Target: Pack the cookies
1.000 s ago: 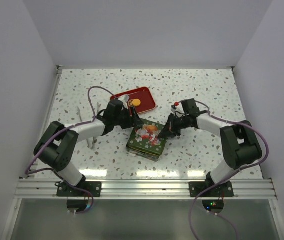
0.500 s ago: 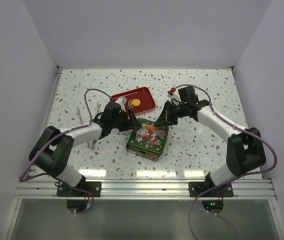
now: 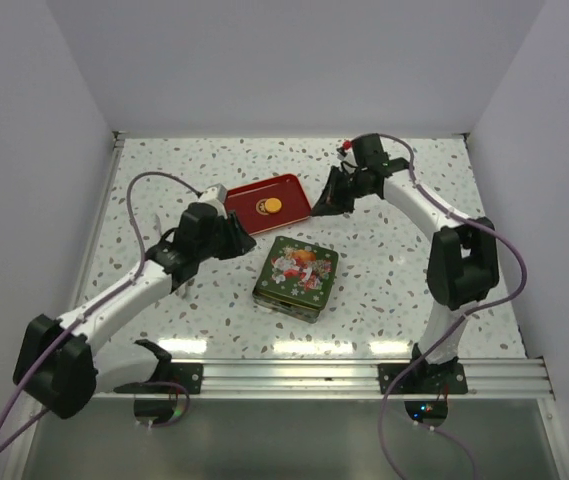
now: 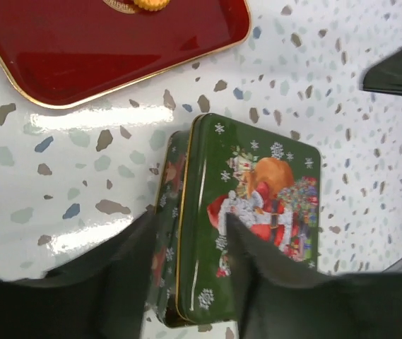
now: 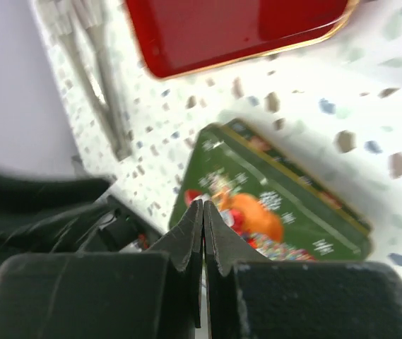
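Red glossy tray [image 3: 294,193], round orange cookie [image 3: 273,206], rectangular green tin [image 3: 296,277]

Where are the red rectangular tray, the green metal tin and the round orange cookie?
Red rectangular tray [image 3: 291,194]: top external view, bare floor.
Green metal tin [image 3: 296,277]: top external view, lid centre.
Round orange cookie [image 3: 273,206]: top external view, its middle.

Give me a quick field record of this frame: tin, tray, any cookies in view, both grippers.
container: green tin, lid on, mid-table
tray: red tray, behind the tin
cookies in view: one orange cookie, on the tray
left gripper: open, empty, left of the tin
right gripper: shut, empty, at the tray's right end
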Controlling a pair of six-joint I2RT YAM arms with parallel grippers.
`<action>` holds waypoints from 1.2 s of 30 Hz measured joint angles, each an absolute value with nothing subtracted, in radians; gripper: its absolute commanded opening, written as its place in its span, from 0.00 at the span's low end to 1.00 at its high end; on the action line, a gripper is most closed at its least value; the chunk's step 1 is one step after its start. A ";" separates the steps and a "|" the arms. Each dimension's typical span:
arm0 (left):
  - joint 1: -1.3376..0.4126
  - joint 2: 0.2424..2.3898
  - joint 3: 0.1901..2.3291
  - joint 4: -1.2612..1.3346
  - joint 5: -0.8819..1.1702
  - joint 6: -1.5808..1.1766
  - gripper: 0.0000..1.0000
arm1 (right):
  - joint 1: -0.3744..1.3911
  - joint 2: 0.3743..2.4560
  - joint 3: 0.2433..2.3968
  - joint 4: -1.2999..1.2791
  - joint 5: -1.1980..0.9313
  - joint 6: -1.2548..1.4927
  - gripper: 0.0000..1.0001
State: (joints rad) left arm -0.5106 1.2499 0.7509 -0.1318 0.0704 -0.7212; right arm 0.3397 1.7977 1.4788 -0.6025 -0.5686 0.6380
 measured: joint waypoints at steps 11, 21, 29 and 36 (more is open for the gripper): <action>-0.533 0.886 0.527 -0.271 0.109 -0.687 0.00 | 0.296 2.023 1.562 -0.727 -0.482 0.547 0.00; -0.767 0.967 0.417 -0.266 0.139 -0.734 0.00 | 0.300 2.038 1.499 -0.722 -0.478 0.523 0.00; -0.932 1.081 0.362 -0.150 0.082 -0.832 0.00 | 0.301 2.030 1.400 -0.702 -0.481 0.526 0.00; -0.971 1.144 0.362 -0.079 0.017 -0.884 0.00 | 0.307 2.003 1.341 -0.685 -0.481 0.531 0.00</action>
State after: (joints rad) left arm -0.9714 1.1442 0.3618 -0.0788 0.0174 -0.8845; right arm 0.3069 2.0033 1.3411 -0.6849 -0.4812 0.5312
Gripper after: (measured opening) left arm 0.015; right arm 0.007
